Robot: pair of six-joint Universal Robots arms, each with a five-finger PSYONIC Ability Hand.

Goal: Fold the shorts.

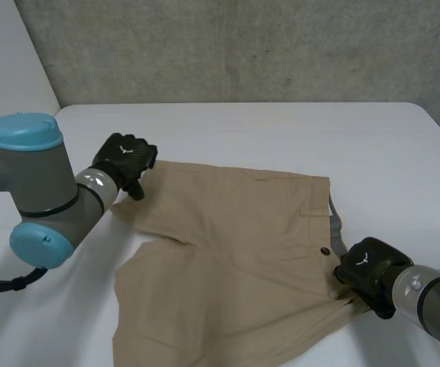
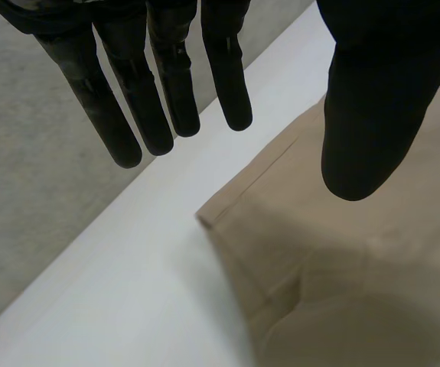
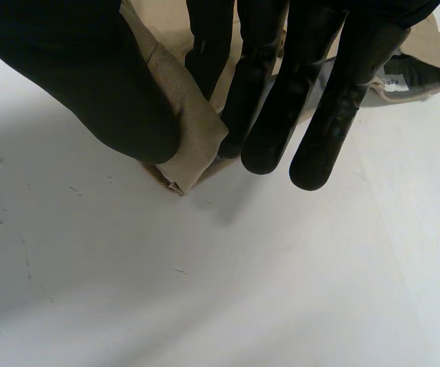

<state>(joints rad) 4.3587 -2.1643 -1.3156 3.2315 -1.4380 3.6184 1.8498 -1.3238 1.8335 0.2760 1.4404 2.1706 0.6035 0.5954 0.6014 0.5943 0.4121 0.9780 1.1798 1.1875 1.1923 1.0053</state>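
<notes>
Shorts [image 1: 235, 245] tan, flat; right hand [image 1: 366, 269] pinches waist, left hand [image 1: 125, 159] straight-fingered nr hem.

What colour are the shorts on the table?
The shorts are plain tan, a light beige, with no pattern. The head view shows them best.

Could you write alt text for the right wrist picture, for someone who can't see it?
The robot's black right hand pinches a corner of the tan shorts between thumb and fingers over the white table. A grey lining with a small label shows beside the fingers.
</notes>
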